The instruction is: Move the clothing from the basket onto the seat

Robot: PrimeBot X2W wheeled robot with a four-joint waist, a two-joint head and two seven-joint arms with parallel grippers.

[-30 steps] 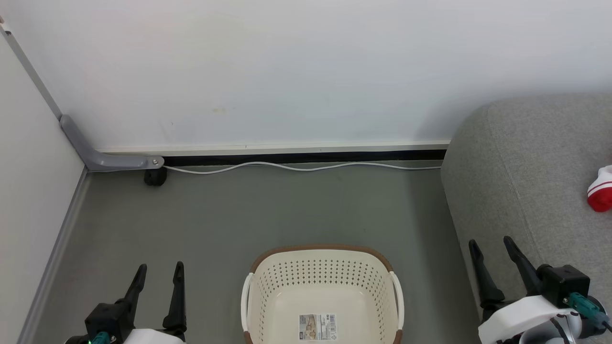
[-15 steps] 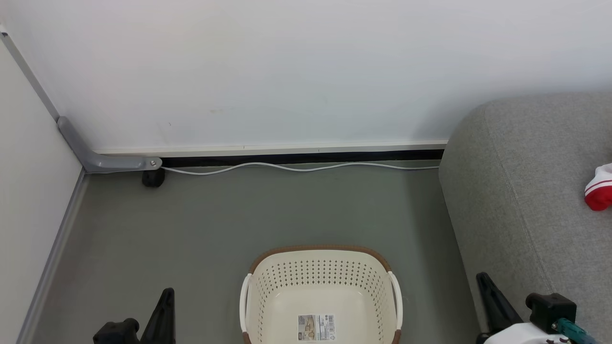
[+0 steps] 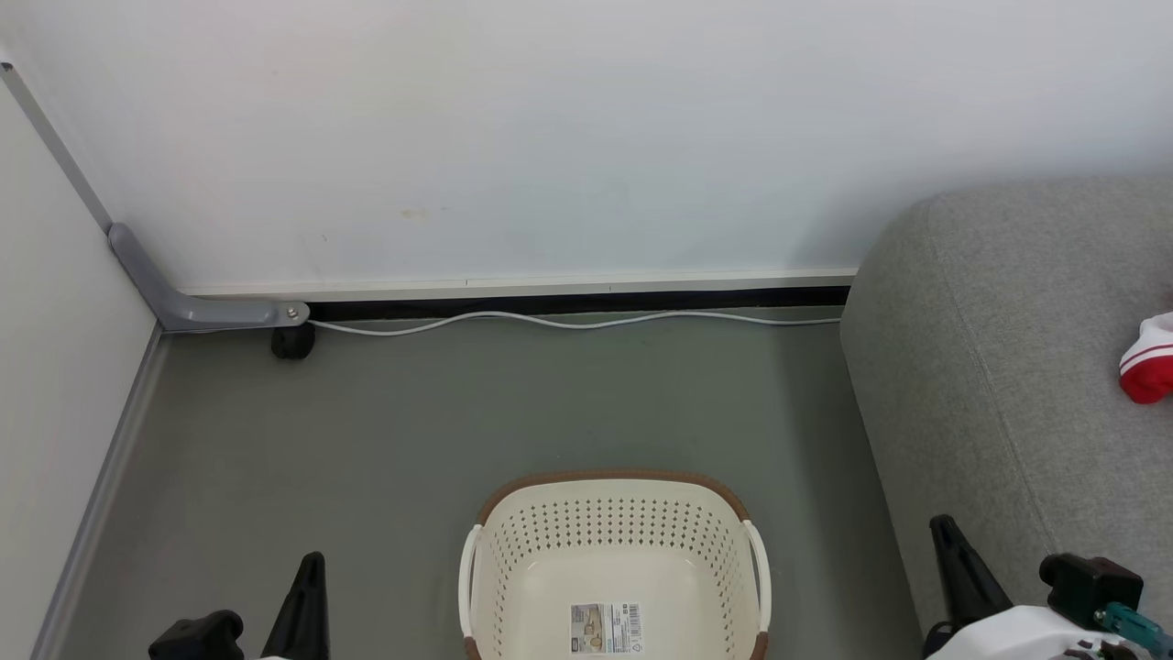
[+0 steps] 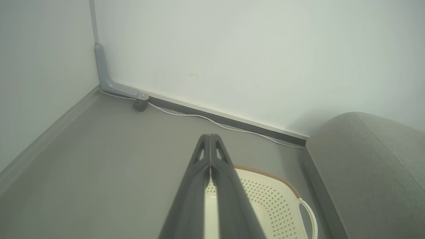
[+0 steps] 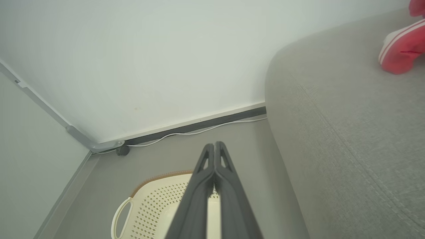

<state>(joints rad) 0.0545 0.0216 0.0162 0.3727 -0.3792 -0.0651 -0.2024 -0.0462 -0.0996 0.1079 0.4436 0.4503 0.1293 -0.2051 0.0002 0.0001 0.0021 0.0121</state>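
The basket [image 3: 614, 478] sits upright on the floor [image 3: 412, 440], brown end toward the wall [image 3: 550, 137]; clothing [image 3: 1147, 371] is on the sofa [image 3: 990, 367]. Both the left claw [image 4: 210, 136] and right claw [image 5: 214, 144] are pinched together, empty.

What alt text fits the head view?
A cream basket sits on the grey floor at bottom centre, its visible inside holding just a barcode sticker. Red-and-white clothing lies on the grey seat at the right edge. The left gripper and right gripper show at the lower corners, touching nothing.
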